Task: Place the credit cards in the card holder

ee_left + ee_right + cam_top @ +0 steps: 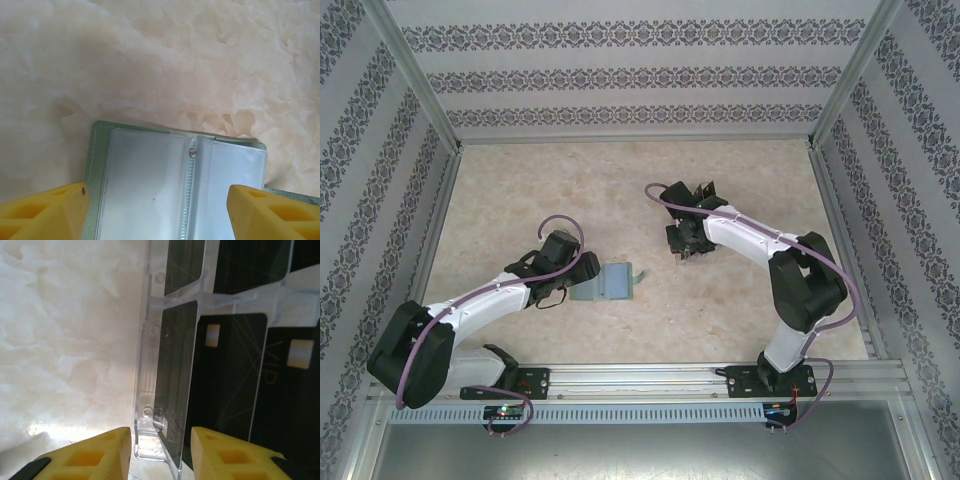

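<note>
The sage-green card holder (102, 150) lies open on the table, its clear inner sleeves (145, 185) facing up; it also shows in the top view (612, 283). My left gripper (159, 192) is open, its yellow fingers (45, 212) straddling the holder's near part without closing on it. Several black credit cards (230, 375) stand in a clear slotted tray (147, 365). My right gripper (161, 435) is open, and the tray's end card (172, 375) stands edge-on in the gap between its fingers, with room on both sides.
The tray with the cards (698, 193) stands right of centre, right at my right gripper (682, 235). My left gripper (582, 277) sits at the holder's left side. Metal frame rails and patterned walls bound the marbled tabletop (540, 190).
</note>
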